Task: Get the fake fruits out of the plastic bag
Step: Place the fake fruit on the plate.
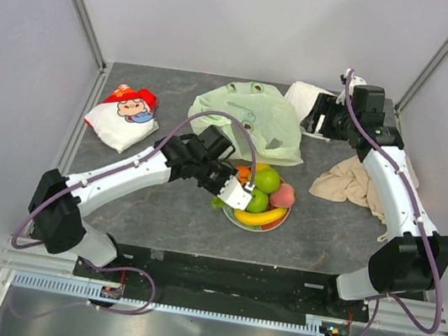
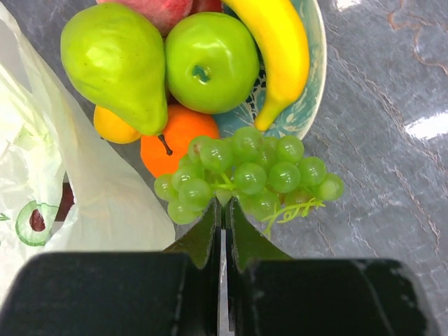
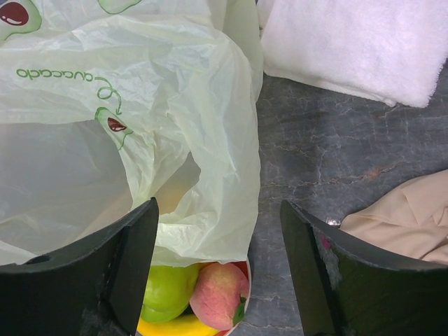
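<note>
The pale-green plastic bag [image 1: 249, 117] lies crumpled at the back middle, its front edge just behind the flowered plate [image 1: 261, 228]. On the plate sit a green pear [image 2: 115, 63], a green apple [image 2: 210, 63], a banana [image 2: 283, 49], an orange [image 2: 178, 136] and a pink peach [image 3: 220, 294]. A green grape bunch [image 2: 248, 178] hangs at the plate's left side, above the table. My left gripper [image 2: 224, 204] is shut, its tips pinching the bunch's stem. My right gripper [image 3: 218, 204] hovers open over the bag's [image 3: 140, 105] right edge, holding nothing.
A white folded towel [image 1: 304, 95] lies at the back right, under my right wrist. A beige cloth [image 1: 349, 184] is bunched at the right, and a red-and-white snack packet [image 1: 126, 114] sits at the left. Enclosure walls stand on three sides.
</note>
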`<state>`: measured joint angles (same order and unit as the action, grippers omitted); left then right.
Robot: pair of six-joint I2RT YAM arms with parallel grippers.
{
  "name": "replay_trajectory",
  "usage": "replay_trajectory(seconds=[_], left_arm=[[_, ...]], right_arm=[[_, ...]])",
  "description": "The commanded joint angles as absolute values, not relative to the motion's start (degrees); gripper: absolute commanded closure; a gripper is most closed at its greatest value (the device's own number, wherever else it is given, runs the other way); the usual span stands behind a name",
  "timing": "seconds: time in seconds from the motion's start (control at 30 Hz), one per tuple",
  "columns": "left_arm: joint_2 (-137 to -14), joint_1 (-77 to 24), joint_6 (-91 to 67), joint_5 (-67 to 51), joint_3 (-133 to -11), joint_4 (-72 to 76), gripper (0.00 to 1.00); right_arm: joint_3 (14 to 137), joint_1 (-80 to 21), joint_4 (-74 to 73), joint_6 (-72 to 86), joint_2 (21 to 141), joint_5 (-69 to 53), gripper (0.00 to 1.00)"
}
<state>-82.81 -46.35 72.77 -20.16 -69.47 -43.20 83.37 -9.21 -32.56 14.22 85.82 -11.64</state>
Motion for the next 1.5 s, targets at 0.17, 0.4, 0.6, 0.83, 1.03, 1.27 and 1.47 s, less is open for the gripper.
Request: replay_trajectory(seconds=[0.17,0.4,0.6,0.83,1.03,1.27,1.47], left_arm=[[-86.0,-46.1,50.9,-20.8,-77.8,-41.5,0.98],[-88.4,-46.1,27.3,-17.1,-82.3,-41.5,0.98],[-87.5,-46.1,22.5,-13.5,-78.9,-38.4,0.98],[-87.9,-46.1,21.0,-15.6,-75.9,-35.7,0.98],[-87.9,-46.1,19.7,-15.5,-72.6,-33.2,0.98],[-88.4,-46.2,18.9,-16.3,-70.9,-32.0,0.98],[-90.3,-46.2,18.6,-16.1,-70.1,-30.9,0.98]], right_arm=[[83.8,-8.3,-31.1,14.8,85.3,-11.1,0.21],[84.0,-8.2,-31.1,14.9,85.7,-11.3,0.21],[84.0,-8.1,-31.2,14.9,85.7,-11.3,0.21],[84.3,-8.2,-31.4,14.4,85.6,-10.4,0.21],[84.3,-8.1,-31.8,14.2,85.6,-10.2,0.21],[84.5,-8.1,-31.7,14.3,86.5,-10.4,0.2],[84.5,-8.1,-31.7,14.3,86.7,-10.4,0.2]])
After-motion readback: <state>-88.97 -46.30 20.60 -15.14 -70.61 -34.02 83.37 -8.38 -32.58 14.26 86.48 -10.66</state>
